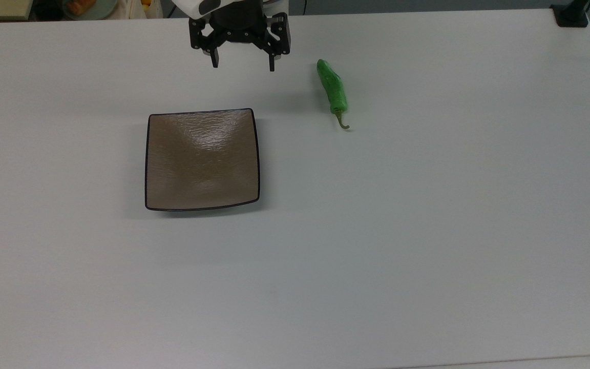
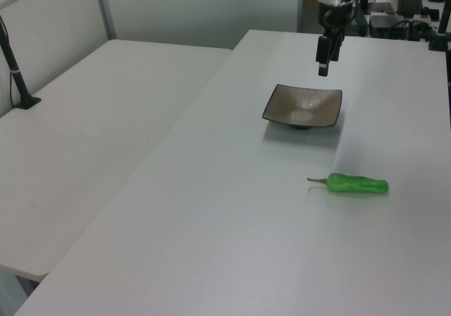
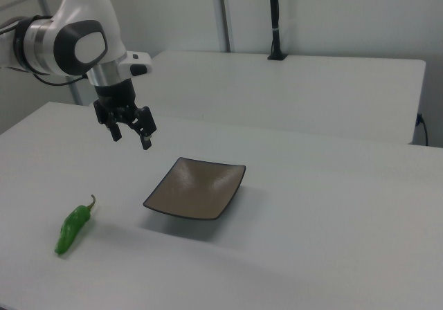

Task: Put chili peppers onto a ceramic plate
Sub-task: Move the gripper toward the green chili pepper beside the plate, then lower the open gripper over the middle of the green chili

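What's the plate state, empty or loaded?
Empty. The ceramic plate shows bare brown surface edge to edge; the chili pepper lies on the table to the top view's right, apart from it.

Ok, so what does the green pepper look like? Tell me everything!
The chili pepper is bright green, long and a bit wrinkly, with a thin curved olive stem at one end. It lies flat on the white table, touching nothing else. In the top view it sits to the right of the brown plate, well apart from it.
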